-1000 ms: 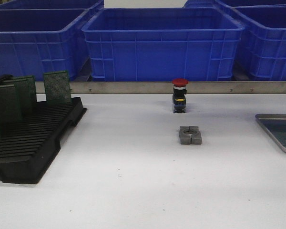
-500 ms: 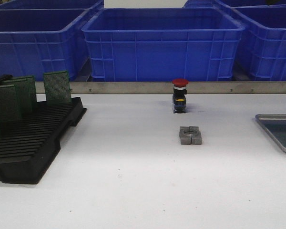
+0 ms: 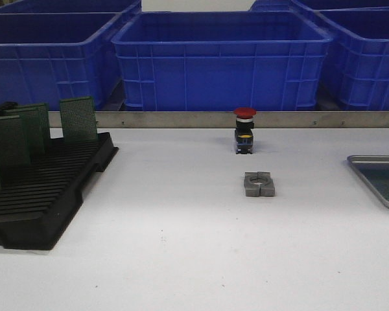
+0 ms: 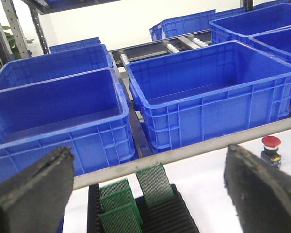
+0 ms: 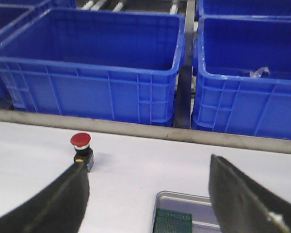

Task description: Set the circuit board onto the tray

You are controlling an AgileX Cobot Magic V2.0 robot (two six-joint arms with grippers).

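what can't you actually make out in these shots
- Tray: the front view's right edge cuts it off; in the right wrist view the bottom edge crops it, so how many boards lie in it is unclear.
- Circuit board in the tray: only its far end shows.
- Rack: its left part runs off the front view, hiding the board count.
- Left claw and right claw: unseen in the front view.

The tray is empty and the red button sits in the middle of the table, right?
Not quite. The tray already has a green board lying in it, as the right wrist view shows. The red button sits at the back of the table, not in the middle.
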